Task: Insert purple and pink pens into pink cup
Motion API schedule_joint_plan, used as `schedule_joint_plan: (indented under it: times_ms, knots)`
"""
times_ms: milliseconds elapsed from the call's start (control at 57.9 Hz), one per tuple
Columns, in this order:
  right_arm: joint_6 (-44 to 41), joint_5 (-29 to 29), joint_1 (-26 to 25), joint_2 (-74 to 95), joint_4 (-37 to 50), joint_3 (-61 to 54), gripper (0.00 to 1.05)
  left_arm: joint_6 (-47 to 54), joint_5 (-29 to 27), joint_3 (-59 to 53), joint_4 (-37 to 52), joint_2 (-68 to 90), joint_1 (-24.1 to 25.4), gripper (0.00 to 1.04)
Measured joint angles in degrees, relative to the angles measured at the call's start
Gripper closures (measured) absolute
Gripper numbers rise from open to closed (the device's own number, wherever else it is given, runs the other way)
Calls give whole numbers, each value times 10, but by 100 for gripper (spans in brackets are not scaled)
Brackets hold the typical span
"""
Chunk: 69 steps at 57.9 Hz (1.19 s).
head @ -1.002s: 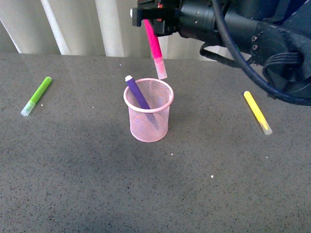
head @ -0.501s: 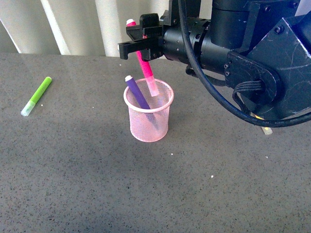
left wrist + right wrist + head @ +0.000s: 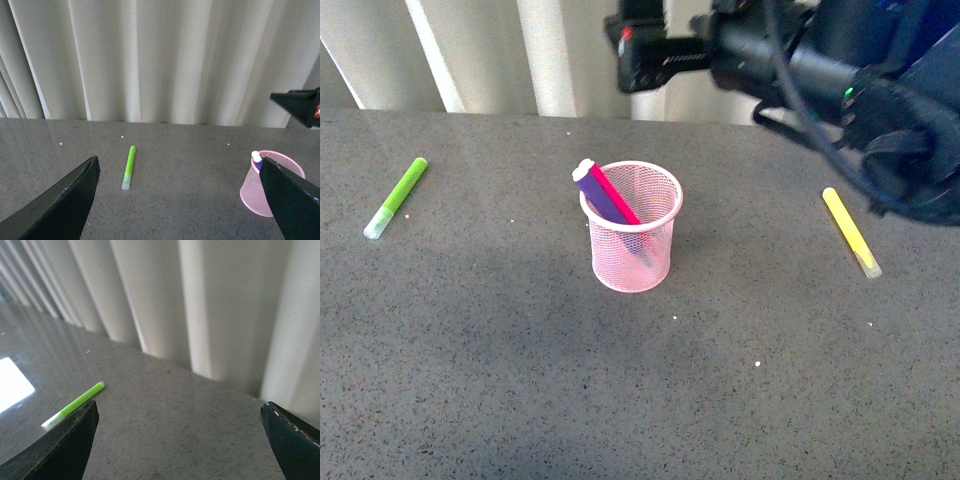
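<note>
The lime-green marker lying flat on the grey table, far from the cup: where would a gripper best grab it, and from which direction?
Probably around the middle of its body, coming straight down from above. The lime-green marker lies flat on the grey speckled table with open space around it, so fingers could straddle its narrow width. The open left gripper looks like the nearer one.

We see the pink cup [image 3: 631, 227] standing alone mid-surface [image 3: 520, 380], with the purple and pink pens [image 3: 605, 195] leaning out over its left rim. A green marker [image 3: 396, 197] lies well to its left and a yellow marker [image 3: 851, 231] well to its right, leaving open lanes between. The right pincer [image 3: 642, 50] hangs above and behind the cup.
</note>
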Motion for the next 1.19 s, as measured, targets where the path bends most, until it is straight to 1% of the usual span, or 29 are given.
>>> schedule_joint_plan:
  times_ms: [17, 69, 121, 190, 328, 484, 553, 604, 622, 656, 691, 794, 864, 881, 915, 933, 950, 1019, 1054, 1192]
  knots:
    - [0, 20, -12, -20, -9, -5, 7, 0, 0, 0, 0, 0, 0, 7]
    - [-1, 54, -38, -66, -26, -20, 7, 0, 0, 0, 0, 0, 0, 7]
    - [-7, 65, -61, -104, -25, -40, 7, 0, 0, 0, 0, 0, 0, 7]
    - [-17, 65, -99, -175, -27, -84, 7, 0, 0, 0, 0, 0, 0, 7]
    - [-28, 38, -152, -294, -25, -169, 7, 0, 0, 0, 0, 0, 0, 7]
    - [-33, -16, -218, -442, -21, -290, 7, 0, 0, 0, 0, 0, 0, 7]
    - [-32, -42, -255, -499, -39, -350, 7, 0, 0, 0, 0, 0, 0, 7]
    - [-49, 45, -258, -544, -98, -392, 16, 0, 0, 0, 0, 0, 0, 7]
    - [-52, 57, -259, -551, -104, -398, 18, 0, 0, 0, 0, 0, 0, 7]
    - [-59, 94, -259, -574, -113, -425, 25, 0, 1, 0, 0, 0, 0, 7]
    - [-63, 108, -258, -589, -116, -442, 31, 0, 0, 0, 0, 0, 0, 7]
    - [-69, 119, -251, -627, -119, -472, 47, 0, 0, 0, 0, 0, 0, 7]
    - [-72, 122, -244, -655, -125, -491, 61, 0, 0, 0, 0, 0, 0, 7]
    - [-73, 124, -242, -658, -126, -494, 63, 0, 0, 0, 0, 0, 0, 7]
    - [-73, 143, -231, -668, -130, -501, 68, 0, 0, 0, 0, 0, 0, 7]
    - [-74, 160, -220, -678, -134, -508, 73, 0, 0, 0, 0, 0, 0, 7]
    - [-74, 163, -213, -689, -139, -515, 78, 0, 0, 0, 0, 0, 0, 7]
    - [-74, 163, -203, -717, -151, -531, 93, 0, 0, 0, 0, 0, 0, 7]
    - [-74, 163, -202, -734, -161, -539, 101, 0, 0, 0, 0, 0, 0, 7]
    - [-76, 165, -202, -790, -195, -560, 101, 0, 0, 0, 0, 0, 0, 7]
